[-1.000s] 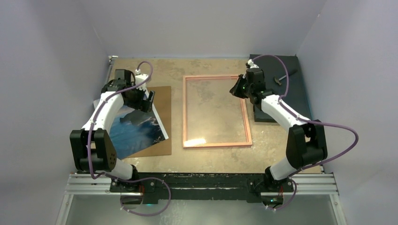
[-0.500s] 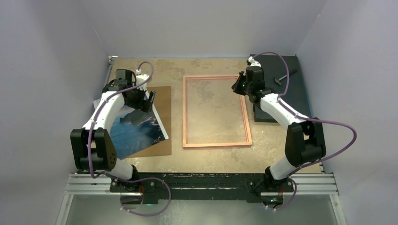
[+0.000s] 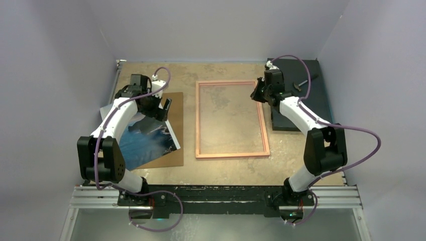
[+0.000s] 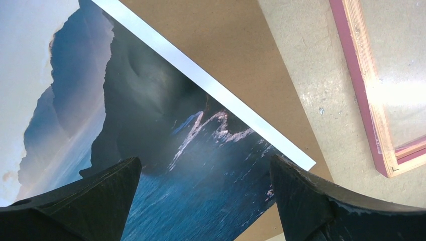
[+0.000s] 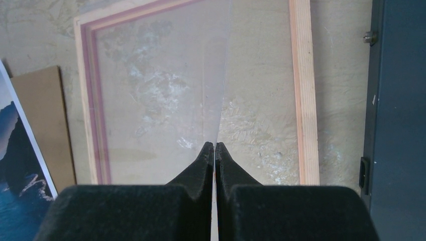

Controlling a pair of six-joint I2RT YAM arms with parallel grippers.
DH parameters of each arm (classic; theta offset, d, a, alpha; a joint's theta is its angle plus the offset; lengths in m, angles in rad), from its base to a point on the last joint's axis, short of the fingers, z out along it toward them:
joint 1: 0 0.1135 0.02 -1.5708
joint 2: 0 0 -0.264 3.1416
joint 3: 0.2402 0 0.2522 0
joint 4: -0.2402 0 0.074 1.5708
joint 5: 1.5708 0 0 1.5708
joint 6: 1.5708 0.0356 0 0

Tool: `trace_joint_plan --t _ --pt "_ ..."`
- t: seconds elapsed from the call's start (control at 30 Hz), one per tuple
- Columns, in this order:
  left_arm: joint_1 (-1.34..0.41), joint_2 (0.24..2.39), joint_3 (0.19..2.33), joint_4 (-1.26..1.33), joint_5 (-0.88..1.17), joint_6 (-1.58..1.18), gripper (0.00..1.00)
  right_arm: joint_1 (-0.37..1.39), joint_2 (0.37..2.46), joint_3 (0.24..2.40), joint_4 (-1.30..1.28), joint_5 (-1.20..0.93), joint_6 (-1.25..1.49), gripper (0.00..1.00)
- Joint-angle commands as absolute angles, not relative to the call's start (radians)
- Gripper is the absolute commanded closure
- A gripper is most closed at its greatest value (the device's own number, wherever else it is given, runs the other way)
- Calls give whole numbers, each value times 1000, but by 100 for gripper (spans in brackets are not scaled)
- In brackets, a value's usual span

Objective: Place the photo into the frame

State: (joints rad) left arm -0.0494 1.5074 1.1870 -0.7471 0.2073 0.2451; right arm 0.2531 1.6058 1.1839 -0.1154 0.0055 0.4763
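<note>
Quick snapshot of the bench point(image 3: 221, 170). Got the photo point(image 3: 148, 143) lying flat on the left side, turned at an angle, mostly on top of a plain brown backing board point(image 3: 175, 113), near-left part sticking out past the board. Deep blue sea and a dark cliff shape face up, white border showing along the right edge. Not in the frame point(image 3: 198, 120) yet.

Hovering over the far end of the print, close to that right edge: the left gripper point(image 3: 163, 106), spread fully wide and holding nothing. From the left wrist view, can see both black fingers well apart with the picture showing in the gap, no contact visible.

Sitting in the middle of the bench, near the board but not touching: the frame, lying flat, pale wood-orange rim up with a pink inner lip, bench surface showing through the clear pane.

Right gripper point(image 3: 255, 94) hanging over the frame's right rim near the far corner, squeezed completely closed. Worth noting from the right wrist view: a faint clear edge running straight away from the closed tips across the pane. Can't tell about anything thin being pinched there.

Off to the far right, a black slab point(image 3: 317, 100) with a small dark tool point(image 3: 300, 84) lying on top.
</note>
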Motion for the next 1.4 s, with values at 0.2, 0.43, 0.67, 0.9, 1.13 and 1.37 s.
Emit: trace_joint_plan --t 0.2,0.43,0.67,0.9,1.13,1.37 --pt "-79 1495 1172 -706 175 225 3 218 1604 1226 -173 -27 445 100" --pt "-106 1509 1173 -699 167 217 3 211 1626 1236 -169 -50 445 100" --pt "-160 1547 1188 -689 167 208 2 169 1635 1243 -187 -110 437 100" --pt "-242 1634 1217 -635 136 158 4 153 1685 1245 -182 -188 430 100" --pt "-300 1685 1198 -561 128 155 6 150 1690 1239 -163 -196 450 100" --pt "-334 1730 1172 -433 100 167 14 148 1674 1187 -133 -154 491 100"
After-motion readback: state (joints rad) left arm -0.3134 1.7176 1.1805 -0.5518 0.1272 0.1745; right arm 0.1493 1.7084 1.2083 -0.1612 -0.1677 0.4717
